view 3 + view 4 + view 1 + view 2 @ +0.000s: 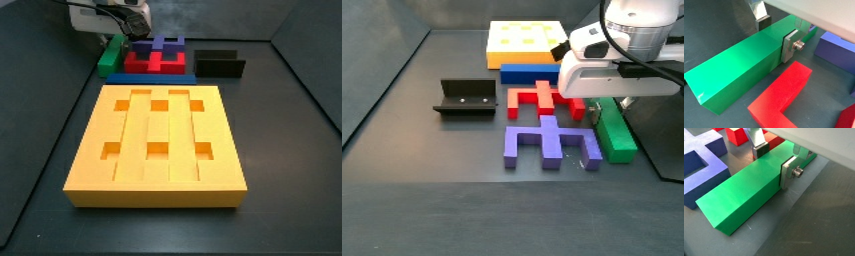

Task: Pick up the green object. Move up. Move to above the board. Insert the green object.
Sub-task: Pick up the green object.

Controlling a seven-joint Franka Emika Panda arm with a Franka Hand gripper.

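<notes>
Gripper (774,160) down over the green object (747,190), jaws straddling the bar across its width near its middle, one silver finger (789,173) flat against one long side, the other finger (761,21) at the opposite top edge; seemingly closed on it, though firmness of contact not readable. Bar flat on the floor between the jaws, red block (784,95) just beside one finger, purple block (701,165) on the same side, board (158,145) well apart. Likely risks: tilt or droop of either free end on lifting; slip from a light squeeze; nudging of the red block; tilted arrival jamming at the board's groove
</notes>
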